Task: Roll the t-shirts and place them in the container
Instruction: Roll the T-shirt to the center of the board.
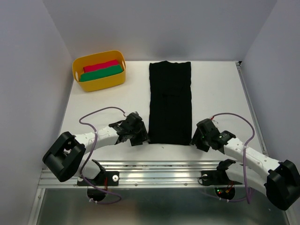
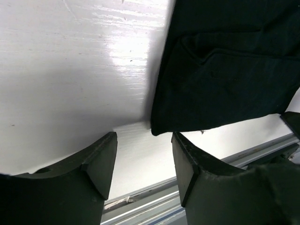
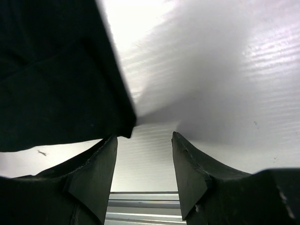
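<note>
— Well, where does the t-shirt [image 1: 169, 103] lie?

— Flat on the white table [image 1: 220, 93], about the middle of it; it is folded into one long black strip that runs from the far edge toward the arms; its near end stops short of the metal rail [image 1: 154, 171] along the table's front.

— And the left gripper [image 1: 140, 137]?

— Down low at the strip's near left corner, just beside the cloth; its wrist camera shows the jaws standing well apart with only bare table in the gap; the corner of the shirt lies just beyond the tips, nearer one jaw than the other; nothing is held.

— Does it touch the cloth?

— I cannot tell; the corner and the jaw come very close in that view, no more than that.

— What of the right gripper [image 1: 199, 139]?

— Much the same on the other side; it sits at the near right corner, jaws parted, empty table between them; the shirt's corner ends right at the tip of the inner jaw; whether they meet, again I cannot say; it grips nothing.

— Anything else on the table?

— A yellow tub [image 1: 101, 84] at the far left corner, well apart from the shirt; inside it a red cloth [image 1: 101, 66] and a green cloth [image 1: 101, 73] lie side by side, the red one farther back.
</note>
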Controlling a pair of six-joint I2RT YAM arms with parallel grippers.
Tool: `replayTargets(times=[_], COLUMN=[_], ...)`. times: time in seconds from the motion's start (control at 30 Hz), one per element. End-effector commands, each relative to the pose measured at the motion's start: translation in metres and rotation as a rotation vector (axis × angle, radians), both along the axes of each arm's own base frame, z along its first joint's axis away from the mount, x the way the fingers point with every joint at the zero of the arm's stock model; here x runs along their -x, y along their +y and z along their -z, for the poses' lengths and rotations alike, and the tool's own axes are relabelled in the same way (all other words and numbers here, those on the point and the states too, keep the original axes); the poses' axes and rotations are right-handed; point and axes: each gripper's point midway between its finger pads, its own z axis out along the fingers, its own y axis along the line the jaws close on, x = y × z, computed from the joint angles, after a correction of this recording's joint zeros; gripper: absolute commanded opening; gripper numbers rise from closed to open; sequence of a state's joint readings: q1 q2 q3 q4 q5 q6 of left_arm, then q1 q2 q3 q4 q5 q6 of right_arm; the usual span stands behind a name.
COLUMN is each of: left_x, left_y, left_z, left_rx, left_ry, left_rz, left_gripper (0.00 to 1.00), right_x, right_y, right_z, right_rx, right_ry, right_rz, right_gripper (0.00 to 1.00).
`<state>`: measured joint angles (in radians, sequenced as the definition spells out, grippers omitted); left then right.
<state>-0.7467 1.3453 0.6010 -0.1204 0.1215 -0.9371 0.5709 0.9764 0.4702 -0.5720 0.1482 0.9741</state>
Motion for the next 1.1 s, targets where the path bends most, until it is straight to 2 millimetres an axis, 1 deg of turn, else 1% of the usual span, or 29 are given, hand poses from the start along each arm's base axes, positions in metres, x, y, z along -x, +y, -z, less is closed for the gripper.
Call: replayTargets(times=[0.0,0.07,0.13,0.27,0.3,0.37,0.4,0.5,0.73,0.77,0.8,0.87,0.9,0.97,1.0,1.07], left_x=[0.002,0.003,0.005,0.009,0.009,0.009,0.008,0.008,0.008,0.008,0.007,0.006,0.004,0.003,0.000,-0.001], left_y=[-0.006,-0.008,-0.010,-0.011,-0.012,-0.013,-0.013,-0.014,-0.014,-0.015,-0.015,-0.015,-0.015,-0.016,-0.017,-0.017], left_z=[0.002,0.003,0.007,0.013,0.012,0.012,0.012,0.013,0.015,0.015,0.014,0.015,0.015,0.015,0.012,0.010], left_rx=[0.036,0.043,0.046,0.042,0.046,0.046,0.046,0.043,0.038,0.038,0.038,0.032,0.029,0.021,0.024,0.019], left_ry=[0.001,0.008,0.020,0.039,0.039,0.040,0.040,0.042,0.050,0.050,0.048,0.047,0.045,0.046,0.041,0.038], left_rz=[-0.002,0.005,0.014,0.016,0.019,0.022,0.021,0.025,0.019,0.019,0.018,0.014,0.012,0.010,0.008,0.005], left_gripper=[0.58,0.55,0.50,0.46,0.43,0.42,0.40,0.37,0.35,0.33,0.28,0.21,0.12,0.01,0.00,0.00], right_x=[-0.005,-0.005,-0.006,-0.008,-0.008,-0.008,-0.008,-0.009,-0.007,-0.007,-0.007,-0.008,-0.009,-0.010,-0.012,-0.015], right_y=[0.009,0.011,0.010,0.008,0.009,0.010,0.011,0.013,0.017,0.018,0.018,0.018,0.017,0.018,0.017,0.018], right_z=[-0.002,0.000,0.002,0.004,0.005,0.006,0.006,0.005,0.004,0.003,0.003,0.003,0.002,0.001,0.000,-0.004], right_rx=[-0.077,-0.083,-0.078,-0.066,-0.064,-0.067,-0.070,-0.073,-0.093,-0.099,-0.104,-0.102,-0.098,-0.098,-0.096,-0.096], right_ry=[-0.045,-0.042,-0.042,-0.048,-0.043,-0.040,-0.038,-0.037,-0.027,-0.030,-0.033,-0.038,-0.042,-0.046,-0.051,-0.062], right_rz=[0.043,0.043,0.047,0.051,0.045,0.040,0.037,0.030,0.019,0.021,0.019,0.021,0.021,0.023,0.023,0.031], right_gripper=[0.56,0.55,0.53,0.47,0.44,0.42,0.38,0.33,0.33,0.33,0.30,0.25,0.17,0.11,0.06,0.01])
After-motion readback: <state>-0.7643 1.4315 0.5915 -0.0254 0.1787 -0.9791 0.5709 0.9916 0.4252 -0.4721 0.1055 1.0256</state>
